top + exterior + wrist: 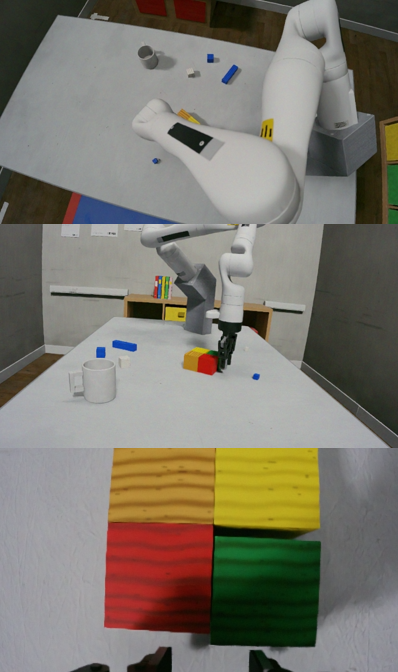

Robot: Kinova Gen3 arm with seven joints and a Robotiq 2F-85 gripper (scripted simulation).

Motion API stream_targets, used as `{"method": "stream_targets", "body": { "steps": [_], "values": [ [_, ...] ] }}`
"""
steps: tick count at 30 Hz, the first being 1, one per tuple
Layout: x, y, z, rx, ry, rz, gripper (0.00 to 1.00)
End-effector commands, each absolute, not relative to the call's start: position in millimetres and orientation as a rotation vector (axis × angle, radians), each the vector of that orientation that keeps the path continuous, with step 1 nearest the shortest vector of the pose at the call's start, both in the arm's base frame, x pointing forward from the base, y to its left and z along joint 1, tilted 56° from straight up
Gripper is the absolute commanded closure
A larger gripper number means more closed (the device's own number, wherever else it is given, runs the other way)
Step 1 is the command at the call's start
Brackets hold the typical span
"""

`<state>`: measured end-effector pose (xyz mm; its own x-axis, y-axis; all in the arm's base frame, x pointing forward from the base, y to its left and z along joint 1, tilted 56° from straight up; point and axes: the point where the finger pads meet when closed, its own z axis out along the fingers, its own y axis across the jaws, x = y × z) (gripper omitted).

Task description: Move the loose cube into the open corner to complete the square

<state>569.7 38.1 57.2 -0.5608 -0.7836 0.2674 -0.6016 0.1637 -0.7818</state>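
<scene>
The green cube (266, 593) (213, 352) is the loose one. In the wrist view a narrow dark gap parts it from the yellow cube (267, 488) (200, 349) (194, 119). Its side lies along the red cube (157, 578) (207, 364) with only a thin dark line between, and its lower edge sticks out past the red one's. The orange cube (162, 488) (190, 361) (184, 113) touches red and yellow. My gripper (210, 660) (224, 367) is part open and empty, low beside the red and green cubes' outer faces. The arm hides it in the top view.
A grey mug (149, 60) (99, 382), a blue cube (210, 57) (100, 352), a blue bar (229, 74) (124, 345) and a white block (190, 72) (124, 361) stand on one side. A tiny blue cube (155, 160) (255, 376) lies on the gripper's other side.
</scene>
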Motion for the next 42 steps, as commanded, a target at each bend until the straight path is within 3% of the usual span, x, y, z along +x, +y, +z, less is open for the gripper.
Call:
{"method": "stream_targets", "body": {
  "steps": [1,42],
  "values": [
    [569.3,37.5,58.2,-1.357,2.231,-1.35,0.46],
    [567.7,34.8,59.5,-1.356,2.23,-1.349,0.46]
  ]
}}
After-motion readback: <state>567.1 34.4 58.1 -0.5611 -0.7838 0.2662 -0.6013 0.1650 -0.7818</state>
